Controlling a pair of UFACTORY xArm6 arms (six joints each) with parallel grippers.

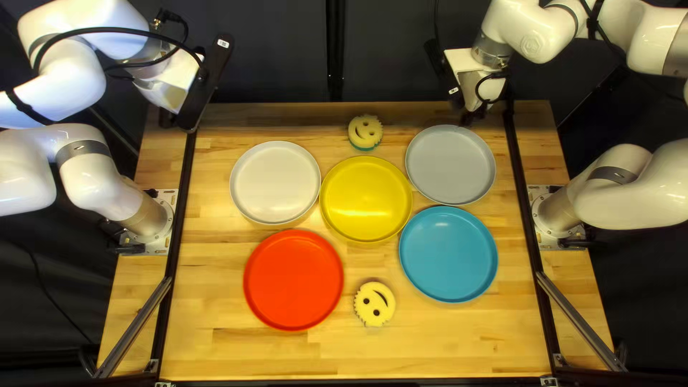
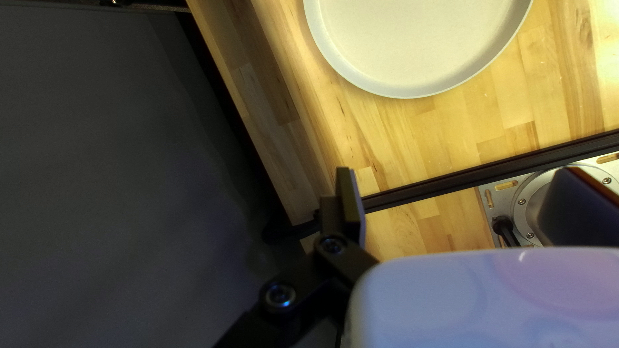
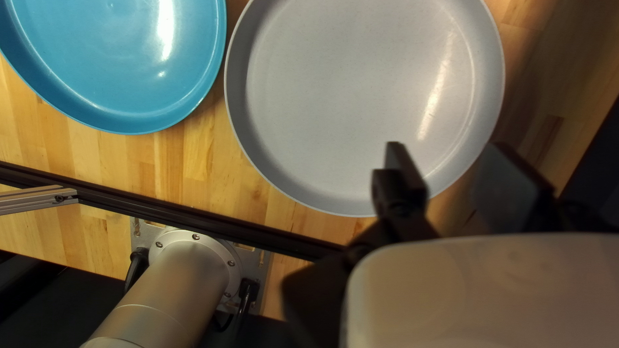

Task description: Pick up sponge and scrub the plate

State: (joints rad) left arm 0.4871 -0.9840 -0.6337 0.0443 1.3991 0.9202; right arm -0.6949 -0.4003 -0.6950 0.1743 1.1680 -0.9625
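One sponge: on the table beyond the yellow plate, likely for easy grasping.
Near sponge: between red plate and blue plate.
Left gripper: fingers wide apart, probably raised for clearance.
Right gripper: fingers apart, empty as far as shadow shows.

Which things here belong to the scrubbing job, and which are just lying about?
For the job (which ones, unspecified):
- far sponge or near sponge
- white, yellow, grey, red or blue plate

Just lying about:
- the other sponge
- the other four plates
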